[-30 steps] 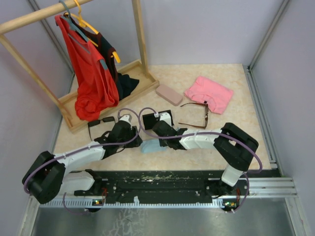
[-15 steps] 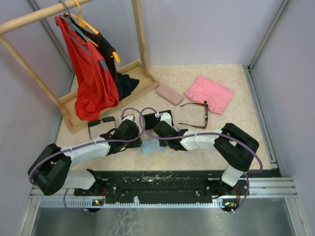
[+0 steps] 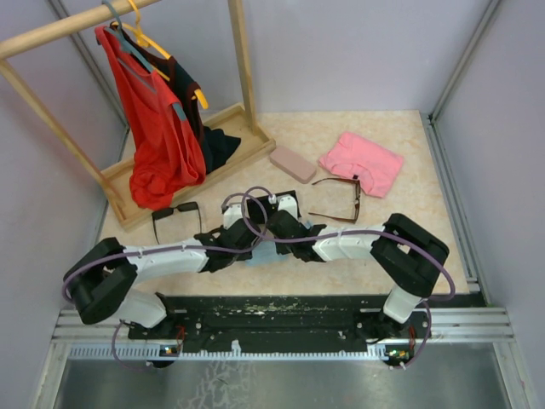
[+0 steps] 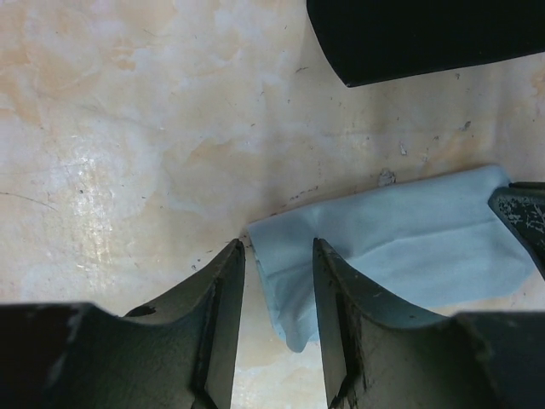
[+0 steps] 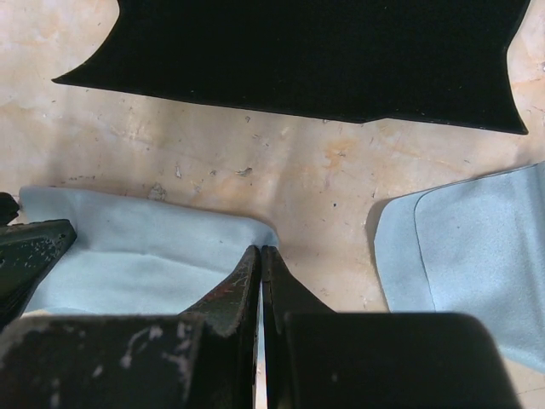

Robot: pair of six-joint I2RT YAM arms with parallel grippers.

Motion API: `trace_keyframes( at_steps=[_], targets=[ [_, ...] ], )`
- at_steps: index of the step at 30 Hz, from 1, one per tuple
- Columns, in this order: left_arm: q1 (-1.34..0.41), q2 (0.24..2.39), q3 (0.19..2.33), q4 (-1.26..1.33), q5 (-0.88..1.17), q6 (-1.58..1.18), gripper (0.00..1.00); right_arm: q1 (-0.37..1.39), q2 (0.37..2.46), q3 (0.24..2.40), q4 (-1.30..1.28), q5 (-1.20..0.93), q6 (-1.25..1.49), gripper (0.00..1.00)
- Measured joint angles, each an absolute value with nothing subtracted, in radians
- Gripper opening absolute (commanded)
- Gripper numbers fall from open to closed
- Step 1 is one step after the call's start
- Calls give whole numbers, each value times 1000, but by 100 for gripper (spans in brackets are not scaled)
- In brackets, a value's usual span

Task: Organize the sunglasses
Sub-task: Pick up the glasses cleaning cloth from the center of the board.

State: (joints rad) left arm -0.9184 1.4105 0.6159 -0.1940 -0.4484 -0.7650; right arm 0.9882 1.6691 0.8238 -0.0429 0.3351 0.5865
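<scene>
The black-framed sunglasses lie open on the floor beyond the left arm. The reddish-brown pair lies to the right, beyond the right arm. No gripper touches either pair. A light blue cloth lies between the arms. My left gripper is open, its fingers straddling the cloth's left corner. My right gripper is shut, its tips pinched on the cloth's other corner. In the top view the left gripper and the right gripper meet over the cloth.
A black flat case lies just beyond the cloth. A second light blue cloth lies at its right. A pink case and a folded pink cloth lie further back. A wooden clothes rack with hanging garments stands at the back left.
My left arm has moved only a little, staying by the blue cloth, and its jaws have narrowed. The right arm and the cloth have not moved.
</scene>
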Motion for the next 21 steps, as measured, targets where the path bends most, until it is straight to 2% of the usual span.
trace_keyframes(
  at_steps=[9,21],
  targets=[
    [-972,1471,651,-217,-558,-817,39,988,1663,806,-18,336,585,0],
    [-1000,1522,646,-178,-645,-853,17,988,1657,791,5,335,585,0]
  ],
)
